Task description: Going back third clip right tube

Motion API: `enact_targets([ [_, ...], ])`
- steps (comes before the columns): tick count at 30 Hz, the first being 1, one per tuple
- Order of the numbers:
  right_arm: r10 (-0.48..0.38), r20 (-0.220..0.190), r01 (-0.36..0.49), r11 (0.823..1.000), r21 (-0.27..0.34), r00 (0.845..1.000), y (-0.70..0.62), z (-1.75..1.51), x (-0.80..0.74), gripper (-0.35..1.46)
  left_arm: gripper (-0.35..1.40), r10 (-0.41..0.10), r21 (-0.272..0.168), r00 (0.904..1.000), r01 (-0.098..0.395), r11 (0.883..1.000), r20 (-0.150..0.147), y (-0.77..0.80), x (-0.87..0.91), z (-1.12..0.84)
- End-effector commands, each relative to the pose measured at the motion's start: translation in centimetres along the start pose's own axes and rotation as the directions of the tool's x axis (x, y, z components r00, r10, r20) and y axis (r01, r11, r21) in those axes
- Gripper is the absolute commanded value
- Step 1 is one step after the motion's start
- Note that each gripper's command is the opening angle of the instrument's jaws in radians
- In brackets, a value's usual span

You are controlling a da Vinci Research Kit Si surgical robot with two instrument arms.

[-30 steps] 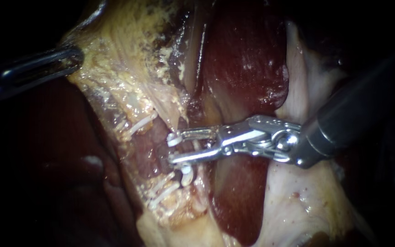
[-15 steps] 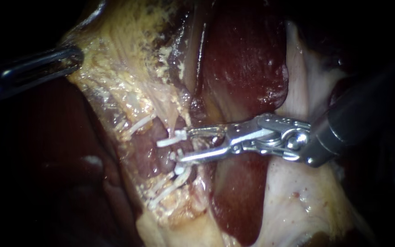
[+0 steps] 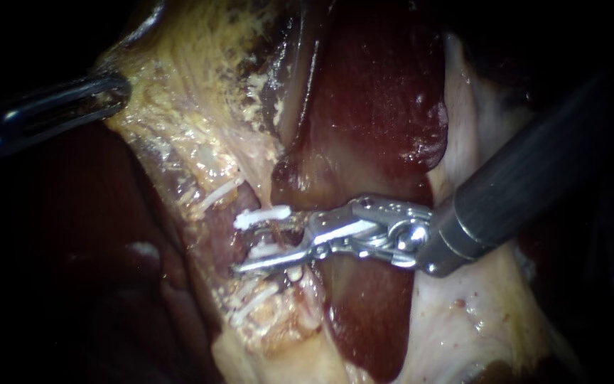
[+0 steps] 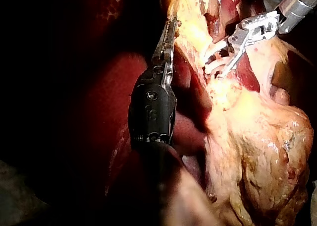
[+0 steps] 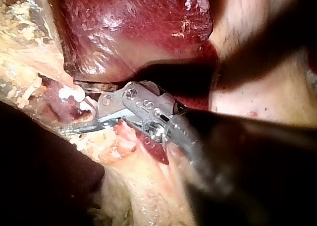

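My right instrument (image 3: 261, 240) comes in from the upper right with its jaws open astride a thin reddish tube (image 3: 276, 235). A white clip (image 3: 263, 215) lies at the tip of its upper jaw, and the bare lower jaw runs under the tube. More white clips sit on the tissue, one above (image 3: 220, 192) and a pair below (image 3: 254, 302). The right wrist view shows the same jaws (image 5: 79, 114) beside white clip material (image 5: 69, 93). My left instrument (image 3: 116, 89) holds the yellowish tissue (image 3: 179, 107) at the upper left, jaws shut on its edge (image 4: 171, 25).
Dark red liver (image 3: 378, 107) fills the middle behind the right instrument's jaws, and another lobe (image 3: 72, 249) lies at the lower left. Pale whitish tissue (image 3: 463, 320) spreads beneath the right shaft. Lumpy yellow fat (image 4: 257, 151) hangs beside the left instrument.
The right instrument drew back to the right, then slid left again, so its jaws now reach further across the tube. The white clip sits further left. The left instrument has held still.
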Motion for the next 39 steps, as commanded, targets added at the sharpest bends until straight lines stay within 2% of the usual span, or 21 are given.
enact_targets([
  [1, -0.012, -0.001, 0.012, 1.000, 0.000, 1.000, 0.00, 0.00, 0.00, 0.60, -0.35, 0.000, 0.000, 1.0000, 0.000, 1.000, 0.000, 0.00, 0.00, 0.00],
  [7, -0.083, -0.018, 0.082, 0.996, -0.043, 0.996, 0.18, -0.11, 0.07, 0.60, -0.35, 0.000, 0.000, 1.0000, 0.000, 1.000, 0.000, 0.00, 0.00, 0.00],
  [10, -0.097, -0.020, 0.096, 0.994, -0.052, 0.995, 0.21, -0.25, 0.09, 0.60, -0.35, 0.000, 0.000, 1.0000, 0.000, 1.000, 0.000, -0.01, 0.00, -0.01],
  [14, -0.148, -0.015, 0.147, 0.988, -0.048, 0.989, 0.13, -0.48, 0.18, 0.60, -0.35, 0.000, -0.001, 1.0000, 0.000, 1.000, 0.000, -0.01, 0.00, -0.01],
  [17, -0.227, -0.011, 0.226, 0.973, -0.035, 0.974, 0.03, -0.74, 0.28, 0.60, -0.35, 0.000, -0.001, 1.0000, 0.000, 1.000, 0.000, -0.01, 0.00, -0.01],
  [24, -0.344, -0.006, 0.343, 0.939, -0.018, 0.939, -0.18, -1.23, 0.45, 0.60, -0.35, 0.000, 0.000, 1.0000, 0.000, 1.000, 0.000, -0.01, 0.00, -0.01],
  [28, -0.378, -0.008, 0.377, 0.926, -0.010, 0.926, -0.27, -1.42, 0.52, 0.60, -0.35, 0.000, 0.000, 1.0000, 0.000, 1.000, 0.000, -0.01, 0.00, -0.01],
  [36, -0.424, -0.013, 0.424, 0.906, 0.007, 0.906, -0.42, -1.72, 0.54, 0.60, -0.35, -0.006, 0.001, 1.0000, 0.006, 1.000, 0.000, -0.02, 0.01, 0.00],
  [39, -0.452, -0.012, 0.453, 0.892, 0.011, 0.892, -0.47, -1.81, 0.59, 0.60, -0.35, -0.005, 0.005, 1.0000, 0.005, 1.000, 0.000, -0.04, 0.03, 0.03],
])
